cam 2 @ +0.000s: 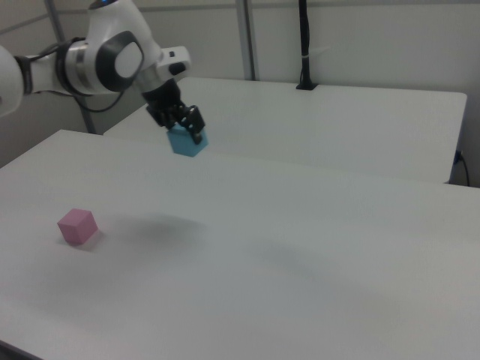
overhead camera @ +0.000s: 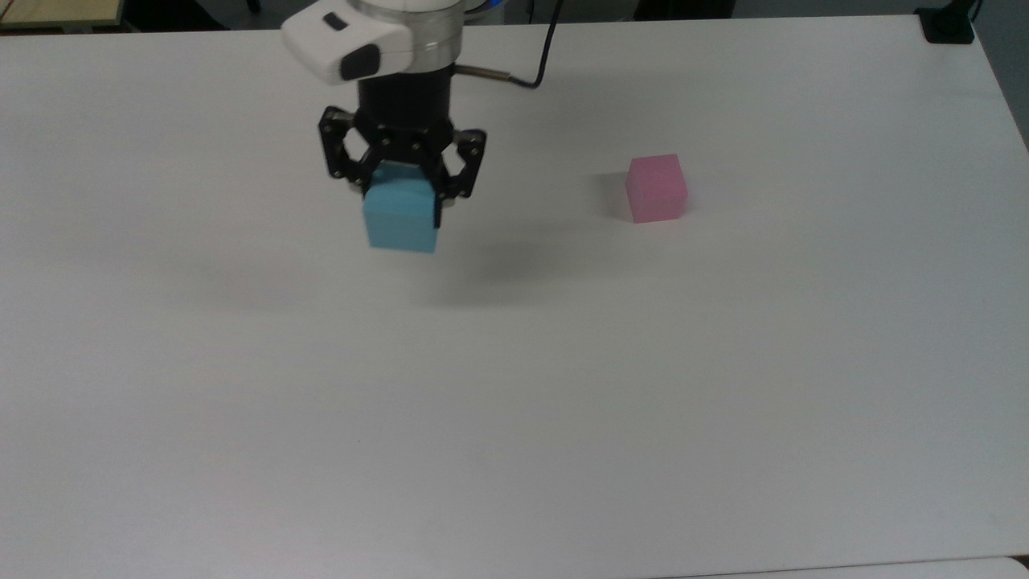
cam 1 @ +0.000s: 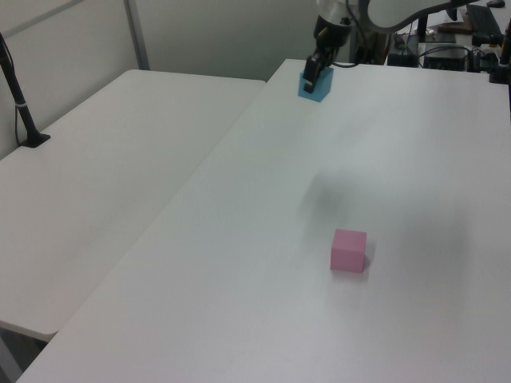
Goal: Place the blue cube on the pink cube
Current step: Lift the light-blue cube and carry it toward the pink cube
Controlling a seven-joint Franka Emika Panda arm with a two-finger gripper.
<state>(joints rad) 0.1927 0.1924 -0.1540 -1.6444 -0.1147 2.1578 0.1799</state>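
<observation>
Hanging clear above the desk, the blue cube is clamped between the pincer fingers, its soft shadow lying on the surface below. So the pickup looks done. The pink cube sits alone on the desk, well apart toward the top view's right, with nothing on it. What is left, by my judgement: carrying the blue cube away from the pink one, lowering it onto the bare desk, and letting go.
</observation>
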